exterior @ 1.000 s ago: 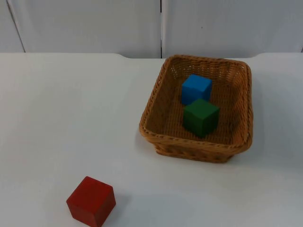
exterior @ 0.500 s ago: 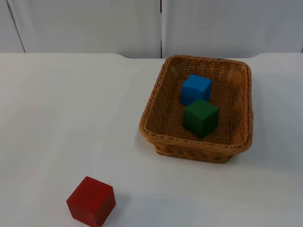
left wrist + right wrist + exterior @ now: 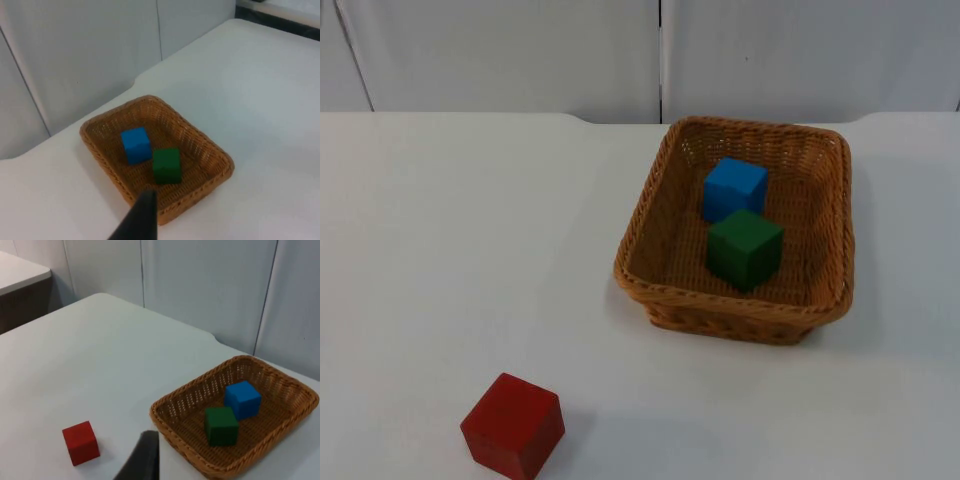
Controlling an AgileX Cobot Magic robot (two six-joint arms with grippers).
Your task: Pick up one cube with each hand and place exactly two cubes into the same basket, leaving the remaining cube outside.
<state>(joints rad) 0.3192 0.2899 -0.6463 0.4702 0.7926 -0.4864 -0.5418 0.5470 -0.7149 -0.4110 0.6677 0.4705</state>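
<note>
No shift since before — blue cube (image 3: 734,187), green cube (image 3: 745,247) inside basket (image 3: 735,305).

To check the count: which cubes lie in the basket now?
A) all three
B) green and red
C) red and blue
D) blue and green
D: the blue cube and green cube sit inside the basket; the red cube stands on the table.

top cam: fixed, high, looks down + fwd over table toward partition wall (image 3: 520,50); basket (image 3: 740,305) mid-frame, fairly near. left wrist cam: raised well back from basket (image 3: 210,190), looks down at it w/ wall behind. right wrist cam: also raised, farther off, facing basket (image 3: 175,427) + wall. all 3 share basket; top + right wrist share red cube (image 3: 513,425) (image 3: 80,442).
</note>
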